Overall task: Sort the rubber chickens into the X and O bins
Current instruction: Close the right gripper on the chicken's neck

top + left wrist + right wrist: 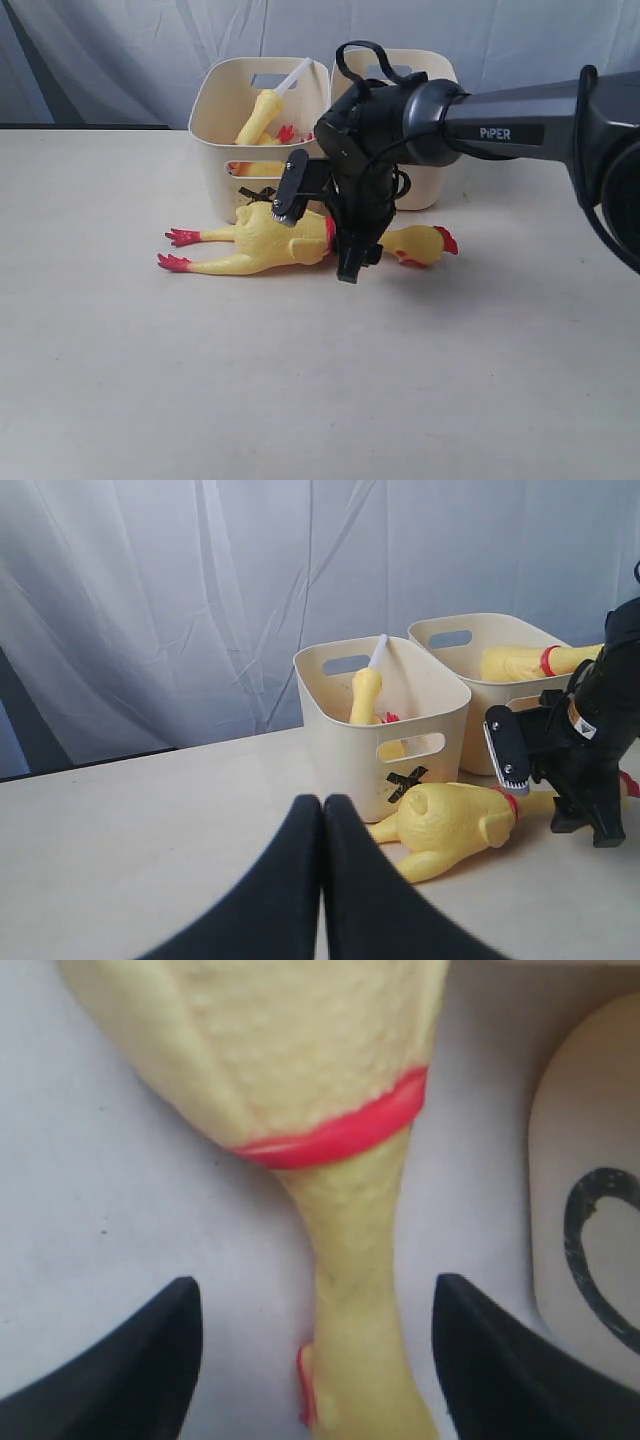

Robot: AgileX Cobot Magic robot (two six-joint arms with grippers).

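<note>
Left gripper (322, 800) is closed on nothing; the X bin (335, 730) ahead of it holds a small chicken (365, 692). Right gripper (318, 1295) is open, its fingers (150, 1360) straddling, without contact, the neck of the long chicken (330, 1080) lying on the table (300, 380). The O bin (590, 1160) stands just beside it.

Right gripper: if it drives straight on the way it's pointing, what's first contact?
The right gripper is open, straddling the neck of the long rubber chicken. Going straight on, it would probably meet that neck first, or its fingertips would touch the table on either side; depth is unclear.
</note>
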